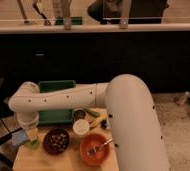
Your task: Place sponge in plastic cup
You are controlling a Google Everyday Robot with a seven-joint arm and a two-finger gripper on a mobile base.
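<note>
sponge just beside plastic cup; gripper low over cup.

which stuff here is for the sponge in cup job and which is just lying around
For the job: sponge, plastic cup, gripper just over the cup.
Just lying about: green tray, white cup, dark bowl, orange bowl, fork.

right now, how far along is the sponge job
Done: the tool sits low, right above the plastic cup. In hand: the sponge shows beside the cup, not inside it; whether it is gripped is unclear. Left: getting it into the cup.
</note>
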